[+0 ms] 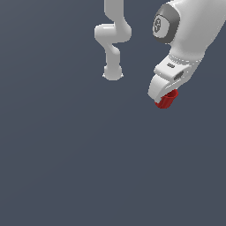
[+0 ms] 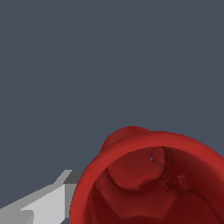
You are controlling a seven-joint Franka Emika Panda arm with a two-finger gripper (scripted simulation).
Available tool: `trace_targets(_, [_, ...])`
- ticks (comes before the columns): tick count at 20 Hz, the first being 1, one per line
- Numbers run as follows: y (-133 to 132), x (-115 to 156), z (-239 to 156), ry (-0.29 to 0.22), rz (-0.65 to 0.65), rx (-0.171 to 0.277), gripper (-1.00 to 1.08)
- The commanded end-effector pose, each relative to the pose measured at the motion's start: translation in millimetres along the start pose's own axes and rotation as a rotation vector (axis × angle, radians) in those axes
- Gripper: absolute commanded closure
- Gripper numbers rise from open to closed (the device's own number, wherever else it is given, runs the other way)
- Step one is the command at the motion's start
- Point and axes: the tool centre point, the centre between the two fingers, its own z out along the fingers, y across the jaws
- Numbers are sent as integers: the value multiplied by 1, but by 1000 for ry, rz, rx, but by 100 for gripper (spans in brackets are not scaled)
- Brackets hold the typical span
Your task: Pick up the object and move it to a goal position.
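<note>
Basically, the carry step looked to be in hand. In the exterior view the gripper (image 1: 164, 98) sat at the end of the white arm (image 1: 185, 39), toward the exterior view's right and in the upper part of the picture, with the red cup (image 1: 167, 100) sticking out just beyond the white finger housing. The cup touched the gripper's tip and was tilted along with the wrist.

Grip state: the cup was narrower than the housing and half hidden by it, so the finger pads weren't visible in the exterior view. The wrist view filled up with the cup's open mouth (image 2: 148, 183), and one grey-white finger (image 2: 48, 205) showed right beside its rim. My read was that the fingers were pinched on the cup; nothing else in view could have been supporting it. That's a judgement, as the actual contact faces were hidden.

Whether the cup was clear of the floor (image 1: 66, 167) couldn't be told for sure: flat grey background, no shadow. No goal marker showed in either view, so the target's location was unknown from these pictures.

Next move, as I judged it: keep the squeeze constant, translate toward the goal without snapping the wrist, since the cup appeared held near its base or side and could pivot. The risk was slip on a small, smooth, round body with a shallow bite.
</note>
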Motion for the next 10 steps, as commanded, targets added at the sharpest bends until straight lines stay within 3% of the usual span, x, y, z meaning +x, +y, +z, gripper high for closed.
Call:
trace_targets(1, [-7,9,-10,1,2,0,108])
trace_targets(10, [-19,23,-24,1,2,0,108])
